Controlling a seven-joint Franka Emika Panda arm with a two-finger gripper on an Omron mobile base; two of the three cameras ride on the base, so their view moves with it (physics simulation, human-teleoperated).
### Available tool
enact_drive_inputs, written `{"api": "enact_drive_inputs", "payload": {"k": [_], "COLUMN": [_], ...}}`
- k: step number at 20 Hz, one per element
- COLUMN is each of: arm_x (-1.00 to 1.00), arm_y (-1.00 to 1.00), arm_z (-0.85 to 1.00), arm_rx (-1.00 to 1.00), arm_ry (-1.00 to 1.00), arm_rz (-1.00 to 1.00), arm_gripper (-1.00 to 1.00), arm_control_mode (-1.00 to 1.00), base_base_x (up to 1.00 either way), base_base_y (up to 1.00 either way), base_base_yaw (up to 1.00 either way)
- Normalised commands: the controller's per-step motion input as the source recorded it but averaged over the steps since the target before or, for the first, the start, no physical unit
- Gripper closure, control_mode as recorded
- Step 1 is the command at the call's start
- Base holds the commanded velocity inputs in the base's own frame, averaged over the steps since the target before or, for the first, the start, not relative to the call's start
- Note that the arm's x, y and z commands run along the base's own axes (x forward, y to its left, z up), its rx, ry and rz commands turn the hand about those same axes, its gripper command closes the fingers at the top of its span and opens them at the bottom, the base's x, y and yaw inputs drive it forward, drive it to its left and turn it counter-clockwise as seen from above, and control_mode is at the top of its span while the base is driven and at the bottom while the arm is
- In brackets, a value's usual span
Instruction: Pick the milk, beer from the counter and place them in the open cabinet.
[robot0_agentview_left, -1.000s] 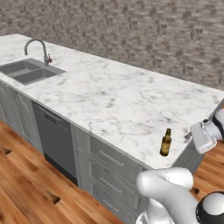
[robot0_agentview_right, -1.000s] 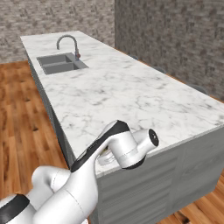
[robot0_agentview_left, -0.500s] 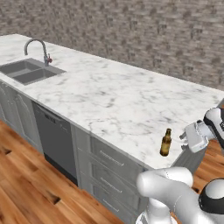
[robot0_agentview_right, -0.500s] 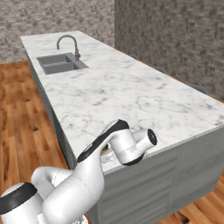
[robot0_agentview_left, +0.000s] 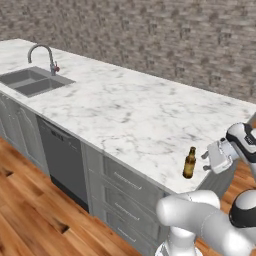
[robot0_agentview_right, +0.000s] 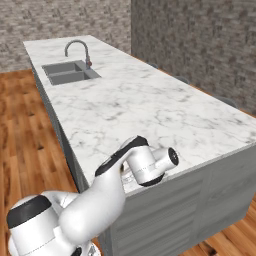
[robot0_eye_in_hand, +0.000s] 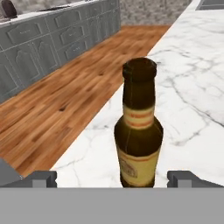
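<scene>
Standing upright near the front edge of the veined white marble tabletop, the slim brown glass beer has the pincer just beside it, nearer than half a second ago. Right base view: steel sink, curved faucet. Hand view: fingertips spread wide, released, flanking the beer without touching.

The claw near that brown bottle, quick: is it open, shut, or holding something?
Claw: open, holding nothing; its two tips stand wide apart on either side of the beer, not touching it.
</scene>
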Motion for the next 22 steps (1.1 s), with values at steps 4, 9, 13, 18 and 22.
{"api": "enact_drive_inputs", "payload": {"k": [4,9,13,18,22], "arm_x": [0.06,0.16,0.21,0.21,0.03], "arm_y": [0.0,-0.05,-0.03,0.0,0.0], "arm_z": [-0.23,-0.25,-0.09,-0.02,-0.04], "arm_rx": [0.0,0.0,0.0,0.0,0.0], "arm_ry": [0.0,0.0,0.0,0.0,0.0], "arm_rz": [0.0,0.0,0.0,0.0,0.0], "arm_gripper": [-1.0,-1.0,-1.0,-1.0,-1.0], "arm_control_mode": [-1.0,-1.0,-1.0,-1.0,-1.0], "base_base_x": [0.0,0.0,0.0,0.0,0.0], "base_base_y": [0.0,0.0,0.0,0.0,0.0], "base_base_yaw": [0.0,0.0,0.0,0.0,0.0]}}
